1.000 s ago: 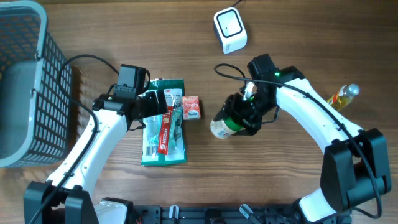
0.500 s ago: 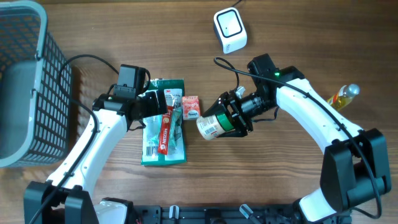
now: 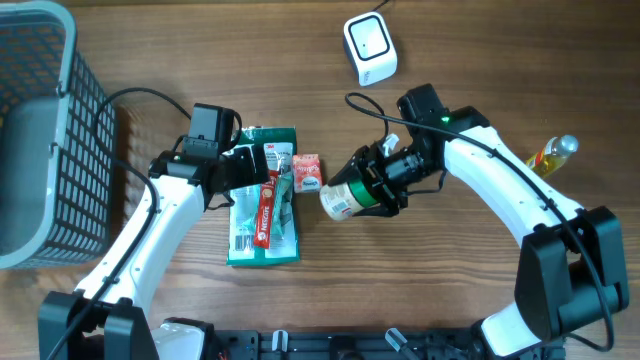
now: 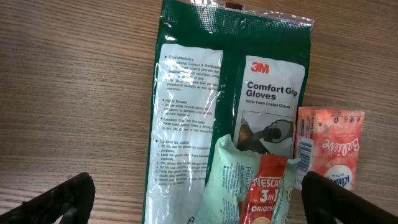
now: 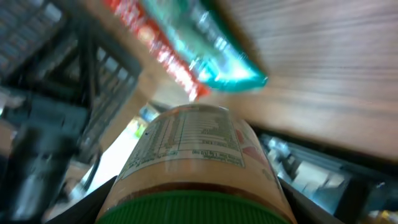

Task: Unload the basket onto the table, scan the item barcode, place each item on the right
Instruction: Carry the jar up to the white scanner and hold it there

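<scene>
Jar (image 3: pixel 340 201) with green lid — your right gripper (image 3: pixel 372 186) squeezes it, tipped sideways near the pink packet (image 3: pixel 307 172). Your left gripper (image 4: pixel 198 180) is spread wide over the "3M Comfort Grip Gloves" pack (image 4: pixel 205 93).

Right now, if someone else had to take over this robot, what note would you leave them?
Left tool: open, holding nothing, hovering over the glove pack.
Right tool: shut on the jar with the green lid, held on its side, right of the glove pack.
Scanner: white box at the far edge, apart from the jar.
Done: jar picked up.
Left: bring the jar's barcode to the scanner. The small packets by the glove pack wait.
</scene>
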Controlling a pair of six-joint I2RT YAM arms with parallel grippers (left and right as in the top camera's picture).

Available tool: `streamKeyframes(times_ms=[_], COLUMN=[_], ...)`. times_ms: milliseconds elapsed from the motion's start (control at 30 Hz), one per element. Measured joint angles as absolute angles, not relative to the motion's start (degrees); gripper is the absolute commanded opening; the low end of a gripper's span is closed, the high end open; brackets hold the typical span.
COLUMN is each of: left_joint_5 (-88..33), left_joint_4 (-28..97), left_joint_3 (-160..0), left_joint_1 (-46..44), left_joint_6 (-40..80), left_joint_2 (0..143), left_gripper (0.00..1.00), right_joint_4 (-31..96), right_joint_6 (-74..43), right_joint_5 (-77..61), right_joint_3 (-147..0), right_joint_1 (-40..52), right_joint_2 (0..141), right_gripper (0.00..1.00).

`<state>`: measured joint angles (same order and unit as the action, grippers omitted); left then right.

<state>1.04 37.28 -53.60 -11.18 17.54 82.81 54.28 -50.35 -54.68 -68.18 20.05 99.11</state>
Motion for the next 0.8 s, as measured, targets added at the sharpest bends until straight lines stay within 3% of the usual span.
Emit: streamKeyframes(times_ms=[67,100,233,400,667,800], left_joint_5=[1.06,1.04,1.04,1.04,1.06,1.06], left_joint_4=[37.26,37.26,37.28,37.28,37.26,37.28], left_joint_3=[-53.60,-53.60,-53.60,-53.60,-53.60,-53.60], left_joint_1=[-11.18,-11.18,-11.18,-11.18,-11.18,-11.18], left_joint_6=[17.54,17.54,17.54,17.54,17.54,17.54], left_joint_2=[82.81,82.81,82.81,82.81,82.81,82.81], left_gripper=[1.00,1.00,1.00,1.00,1.00,1.00], right_joint_4=[53.01,52.18,49.50,47.77,67.59,71.53], right_joint_6=[-50.76,-50.68,-45.63,-35.53,-22.20,-16.05], right_joint_5=[-48.21,-42.70,-28.84,-26.33,-25.76,-23.46], right_joint_3=[-68.18,-68.18,-68.18,-69.71,-93.30,-101.71], right_joint_1=[20.05,20.05,19.90,17.43,15.49,15.49], right_joint_2=[99.11,99.11,99.11,99.11,99.48,99.31], right_gripper=[0.47,0.36,0.37,0.37,0.33,0.37])
